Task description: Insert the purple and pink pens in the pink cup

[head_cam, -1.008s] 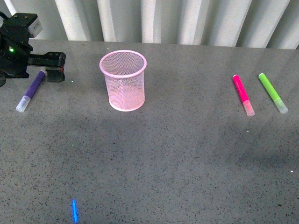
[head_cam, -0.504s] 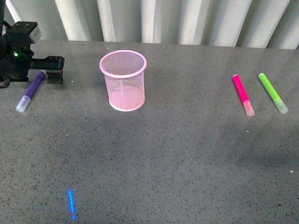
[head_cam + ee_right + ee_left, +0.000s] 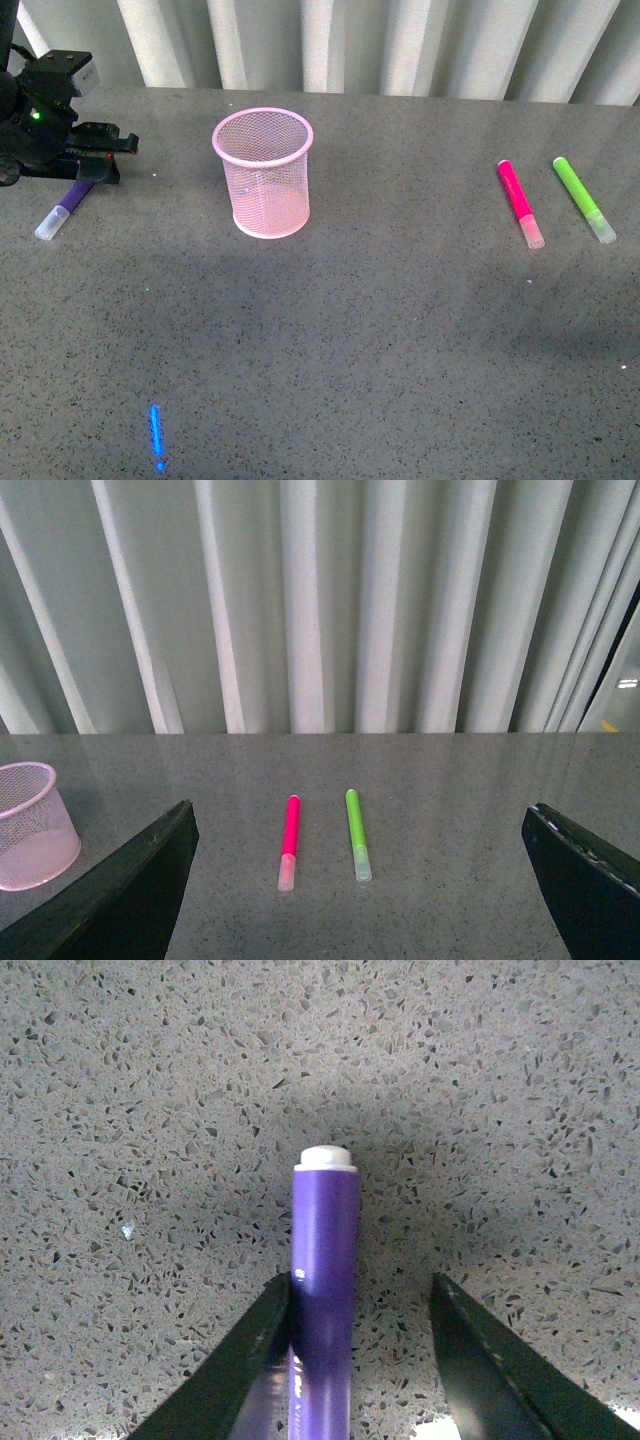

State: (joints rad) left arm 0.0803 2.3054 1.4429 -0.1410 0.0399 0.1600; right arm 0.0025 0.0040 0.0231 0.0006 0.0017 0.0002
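Lowered since a moment ago, the left arm's fingers (image 3: 470, 1360) straddle the lying purple pen (image 3: 325, 1230), half open and closing.

Cup (image 3: 263, 172) left of centre; lone pen (image 3: 58, 210) far left; inner pen (image 3: 520, 203) beside outer pen (image 3: 585, 198) far right
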